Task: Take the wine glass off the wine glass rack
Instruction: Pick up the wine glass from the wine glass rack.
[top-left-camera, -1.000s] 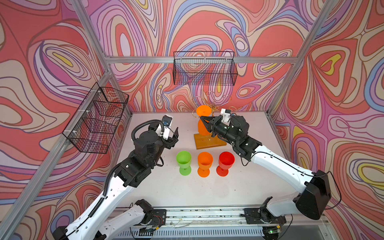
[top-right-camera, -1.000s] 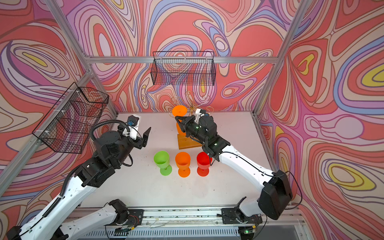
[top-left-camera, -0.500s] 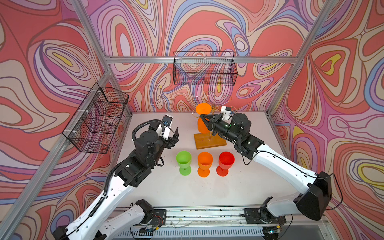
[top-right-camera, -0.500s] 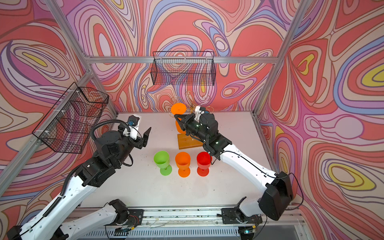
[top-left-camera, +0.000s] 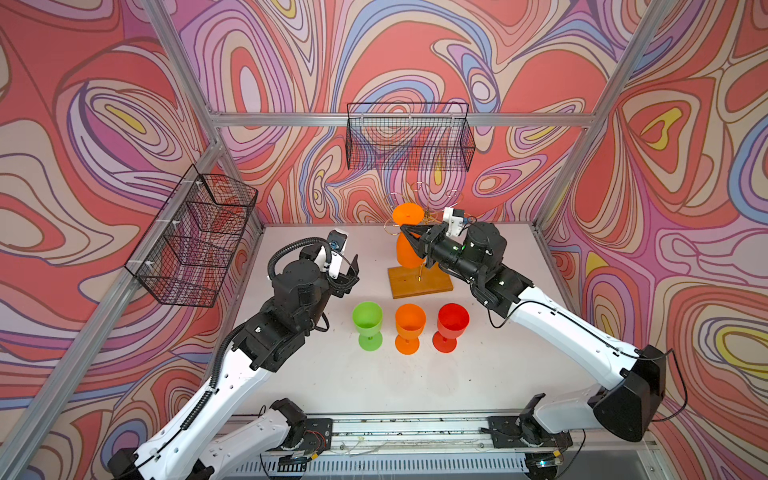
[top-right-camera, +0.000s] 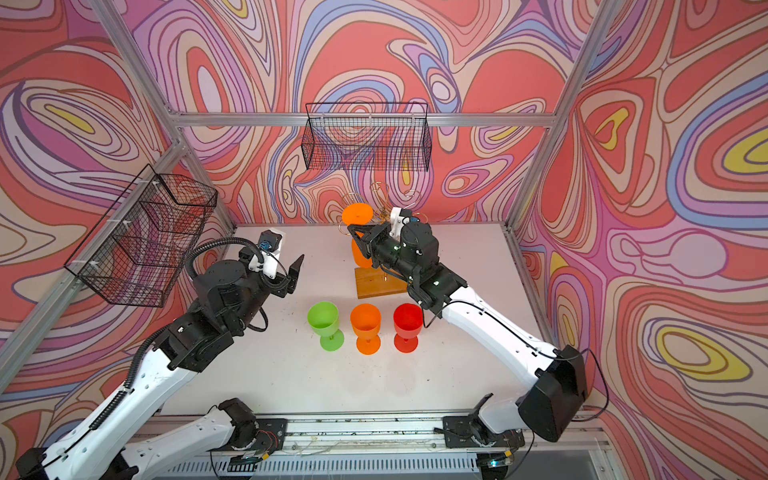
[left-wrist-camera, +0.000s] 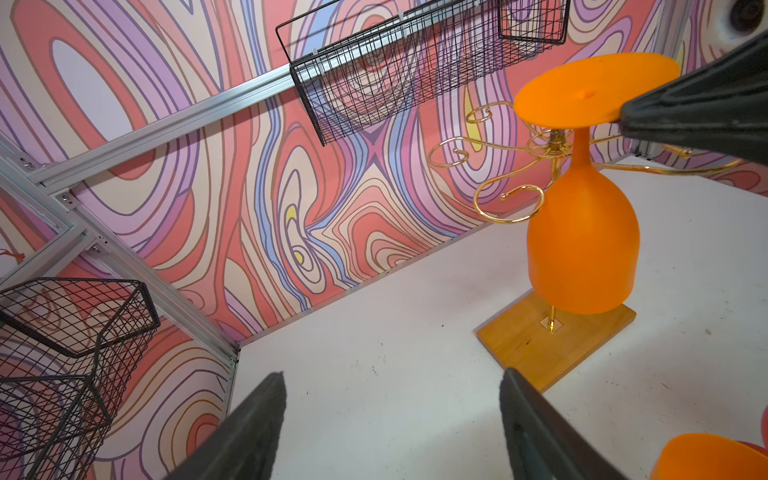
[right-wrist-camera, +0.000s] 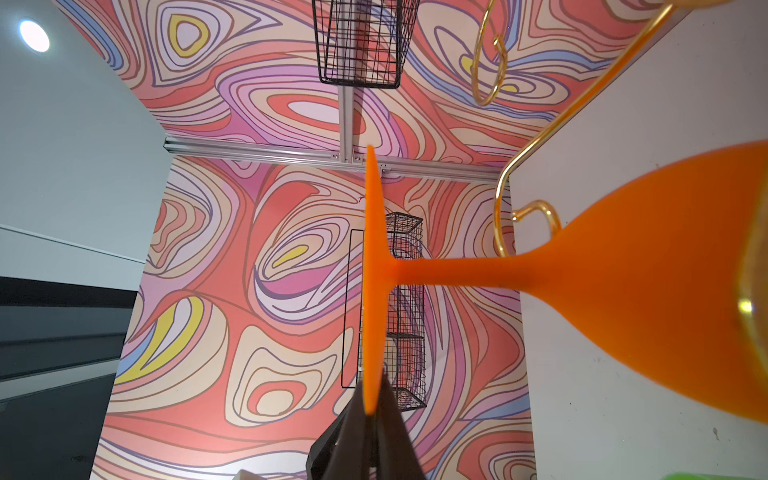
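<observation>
The right fingers (right-wrist-camera: 351, 436) are pressed together on the rim of the wine glass (top-left-camera: 406, 253) foot, pinching its thin edge. The glass hangs upside down at the wine glass rack (left-wrist-camera: 540, 345), foot on top, bowl mouth facing the wooden base, long axis vertical, stem just beside a curled gold arm. Whether the foot rests on the wire cannot be told.

The left fingers (left-wrist-camera: 257, 428) are spread wide above the worktop (top-left-camera: 457, 382), well apart from the glass.

A green goblet (top-left-camera: 367, 318), an orange goblet (top-left-camera: 410, 322) and a red goblet (top-left-camera: 453, 320) stand upright in a row near the base. A rear mesh basket (top-left-camera: 409, 137) and a side mesh basket (top-left-camera: 195, 245) hang on the walls.
</observation>
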